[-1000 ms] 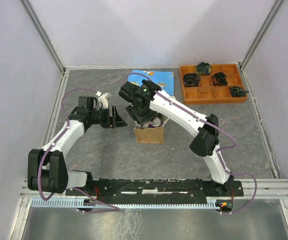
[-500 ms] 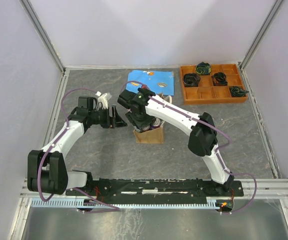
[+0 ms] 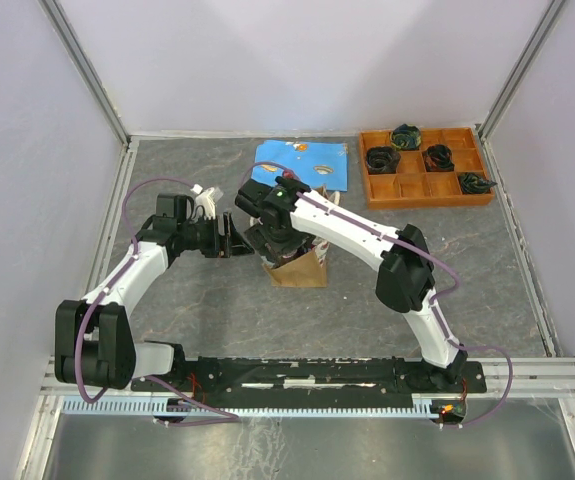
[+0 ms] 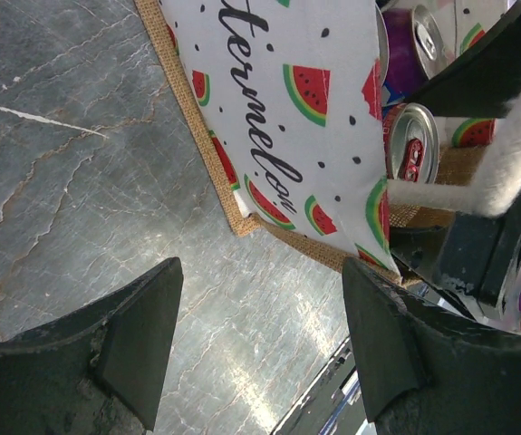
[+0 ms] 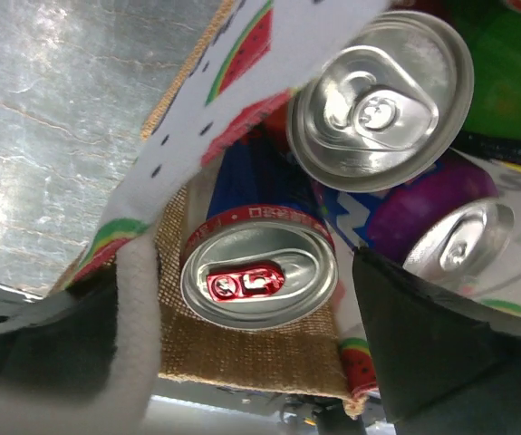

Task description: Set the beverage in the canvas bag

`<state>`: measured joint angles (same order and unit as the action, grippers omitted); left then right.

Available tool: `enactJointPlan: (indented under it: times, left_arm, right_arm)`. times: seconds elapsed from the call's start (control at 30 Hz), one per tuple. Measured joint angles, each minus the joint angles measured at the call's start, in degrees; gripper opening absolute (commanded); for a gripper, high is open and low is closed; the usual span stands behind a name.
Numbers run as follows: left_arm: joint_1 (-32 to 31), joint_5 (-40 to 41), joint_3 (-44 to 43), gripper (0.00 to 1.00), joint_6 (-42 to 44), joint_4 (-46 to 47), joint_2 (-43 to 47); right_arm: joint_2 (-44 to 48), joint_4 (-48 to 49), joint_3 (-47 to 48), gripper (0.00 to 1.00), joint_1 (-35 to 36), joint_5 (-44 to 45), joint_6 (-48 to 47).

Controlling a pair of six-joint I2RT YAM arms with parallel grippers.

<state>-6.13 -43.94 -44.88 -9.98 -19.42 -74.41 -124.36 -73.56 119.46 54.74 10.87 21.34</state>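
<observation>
The canvas bag point(image 3: 305, 268), tan burlap with a white watermelon-print side point(image 4: 278, 118), stands mid-table. Inside it, the beverage point(image 5: 258, 276), a blue and red can with a red tab, stands upright; the left wrist view shows it too point(image 4: 411, 149). My right gripper point(image 5: 242, 290) reaches down into the bag's mouth point(image 3: 279, 245), open, one finger either side of the can. A cream handle point(image 5: 138, 344) drapes over its left finger. My left gripper point(image 4: 260, 353) hovers open just left of the bag point(image 3: 232, 235), holding nothing.
At least three more cans share the bag: a silver-topped one point(image 5: 380, 100), a purple one point(image 5: 459, 240) and a green one. A blue patterned cloth point(image 3: 302, 162) lies behind the bag. An orange compartment tray point(image 3: 425, 165) with dark coiled items sits at the back right.
My right gripper came down into the bag with the can and then opened its jaws. The bag leaned slightly. The left arm stayed put.
</observation>
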Motion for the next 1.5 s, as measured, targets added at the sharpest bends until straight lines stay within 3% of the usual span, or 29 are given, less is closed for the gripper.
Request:
enactJointPlan:
  times: [0.4, 0.63, 0.97, 1.27, 1.5]
  left_arm:
    - [0.02, 0.00, 0.00, 0.77, 0.04, -0.22, 0.00]
    - [0.02, 0.02, 0.00, 0.77, 0.07, -0.24, 0.00]
    - [0.00, 0.09, -0.76, 0.77, 0.04, -0.28, 0.00]
    - [0.00, 3.52, -5.68, 0.77, -0.07, 0.26, 3.61]
    - [0.00, 12.61, -2.84, 0.78, -0.15, 3.56, 11.72]
  right_arm:
    - [1.16, -2.54, 10.62, 0.99, -0.04, 0.44, 0.42]
    - [6.32, -0.24, 10.80, 0.99, 0.02, 0.48, 1.31]
    - [23.93, 8.41, -2.69, 0.99, 0.00, 10.88, 6.86]
    - [30.14, 9.90, -12.20, 0.99, -0.50, 21.79, 11.06]
    - [41.53, 14.01, -21.70, 0.99, -8.85, 27.91, 11.19]
